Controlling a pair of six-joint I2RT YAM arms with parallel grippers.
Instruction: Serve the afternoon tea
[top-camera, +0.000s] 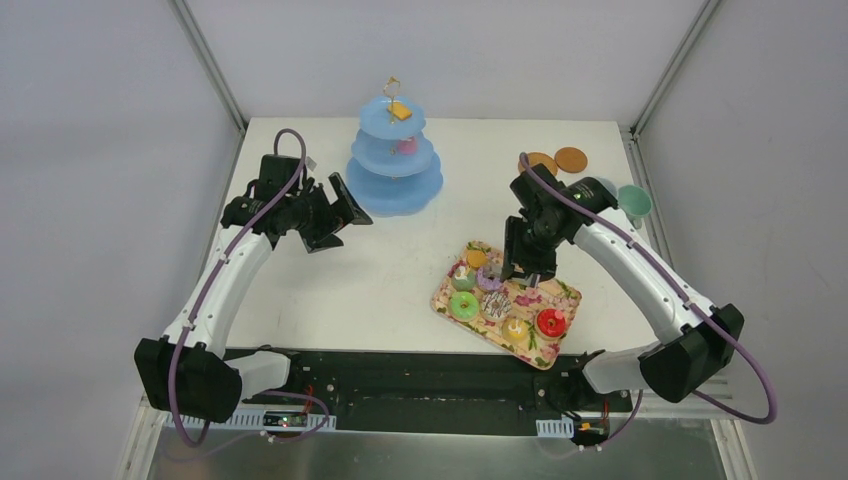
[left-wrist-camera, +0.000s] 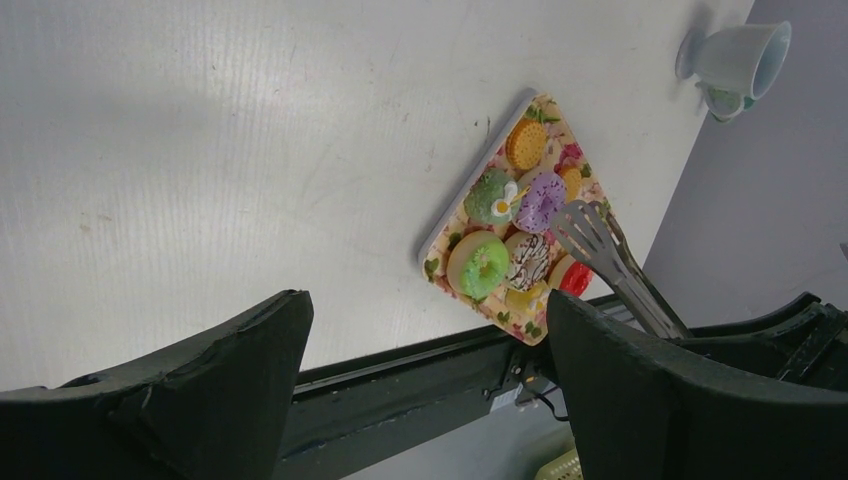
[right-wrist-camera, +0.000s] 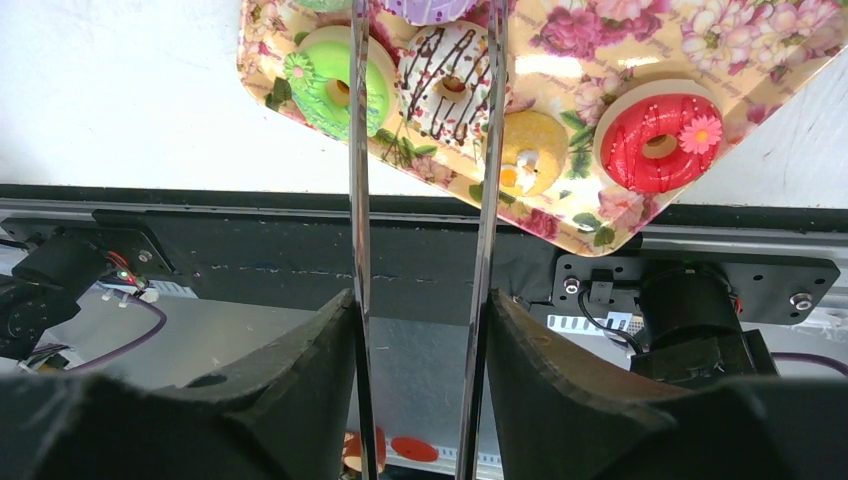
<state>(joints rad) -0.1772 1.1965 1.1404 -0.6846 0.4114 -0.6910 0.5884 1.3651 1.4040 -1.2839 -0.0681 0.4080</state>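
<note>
Steel tongs (right-wrist-camera: 358, 250) sit squeezed in the right gripper (right-wrist-camera: 425, 340), arm bent over six donuts (right-wrist-camera: 450, 85) on the flowered tray (right-wrist-camera: 760, 50), while the left gripper (left-wrist-camera: 425, 310) hangs open-fingered, empty, by the blue tiered stand (top-camera: 395, 180).

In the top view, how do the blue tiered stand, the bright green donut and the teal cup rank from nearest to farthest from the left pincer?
1. blue tiered stand, just right of the left pincer.
2. bright green donut, on the flowered tray, nearer the front.
3. teal cup, at the far right.
</note>
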